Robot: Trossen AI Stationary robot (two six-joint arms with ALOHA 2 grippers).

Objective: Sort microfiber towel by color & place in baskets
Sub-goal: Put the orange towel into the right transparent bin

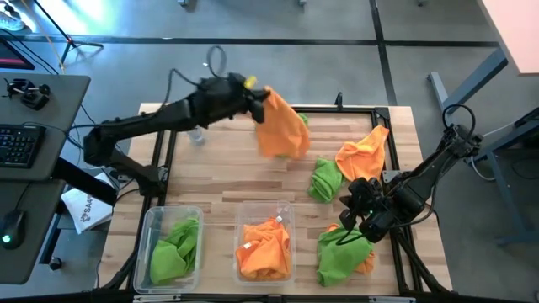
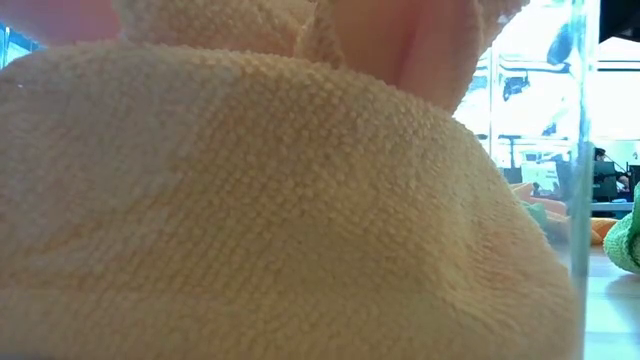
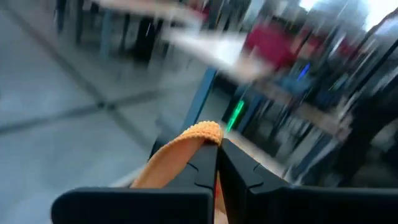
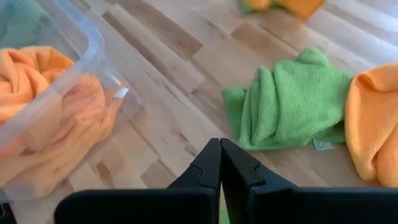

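The left gripper (image 1: 261, 94) holds a bright orange microfiber cloth (image 1: 280, 128) pinched in its jaws, hanging below them. The right gripper (image 4: 219, 163), jaws closed and empty, hovers just short of a loose green cloth (image 4: 292, 102). Two clear plastic tubs, green-filled (image 1: 152, 223) and orange-filled (image 1: 239, 223), look partly loaded; several cloths remain.

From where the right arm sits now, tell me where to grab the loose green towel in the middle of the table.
Probably pinch the green towel at its raised, bunched folds, coming straight down from above. It lies crumpled on the wood, so the ridges give the fingers something to close on. Avoid its edge beside the orange towel, which lies close against it. The right gripper, fingers shut, must open first.
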